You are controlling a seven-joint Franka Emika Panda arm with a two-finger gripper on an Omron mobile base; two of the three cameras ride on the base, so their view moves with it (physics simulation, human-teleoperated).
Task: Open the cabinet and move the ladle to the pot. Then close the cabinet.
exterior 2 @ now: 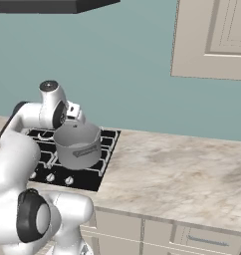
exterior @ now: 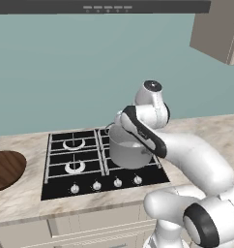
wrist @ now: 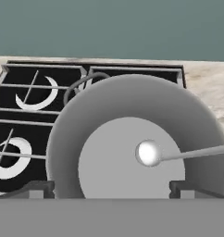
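Two dark fingertips (wrist: 37, 189) of the tool (wrist: 111, 189) stand wide apart at the near rim of the pot (wrist: 132, 152), holding nothing. Just beyond them the ladle (wrist: 148, 152) lies inside the pot, bowl on the base, handle running out toward three o'clock. Farther off sits the black stove (wrist: 26, 115) on the marble surface (exterior 2: 177, 169). Farthest, the cabinet (exterior 2: 212, 40) hangs up at one o'clock in the right base view; closing it looks like the remaining move.
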